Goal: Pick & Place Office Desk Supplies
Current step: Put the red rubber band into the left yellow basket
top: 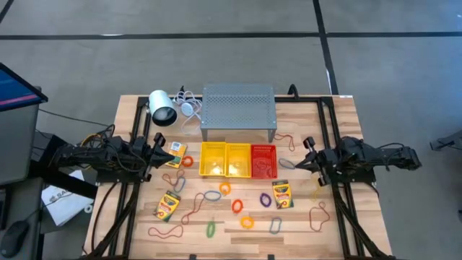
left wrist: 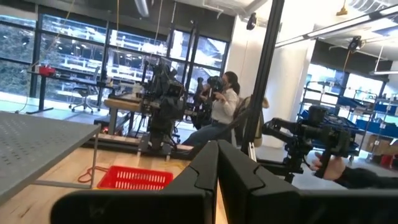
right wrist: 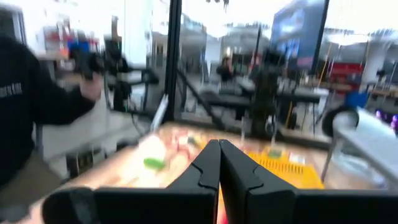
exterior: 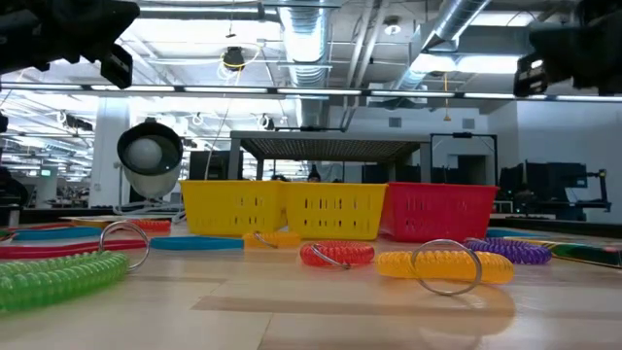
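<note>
From above we see both arms parked at the table's sides, level with the baskets. Our left gripper [top: 160,152] has its jaws pressed together on nothing, and our right gripper [top: 302,164] is the same.

The move turns on which supply lies nearest which jaw. A crayon box [top: 176,154] lies just beside the left gripper's tip, on its inward side, its long axis tilted a little off the table's depth. We judge it the left arm's easiest pick. For the right arm, another crayon box [top: 281,194] lies near, toward the front edge and inward, its long axis running roughly front to back.

The supplies lie scattered over the front half of the table, in front of the baskets, some of them close together.

Counts, as far as we can tell:
- Crayon boxes: three, the third [top: 167,206] front left.
- Baskets: two yellow [top: 225,160] and one red [top: 263,160], in a row.
- Coil rings: about eight, in orange, purple, green and grey.
- Rubber bands: about six, thin and hard to count.
</note>
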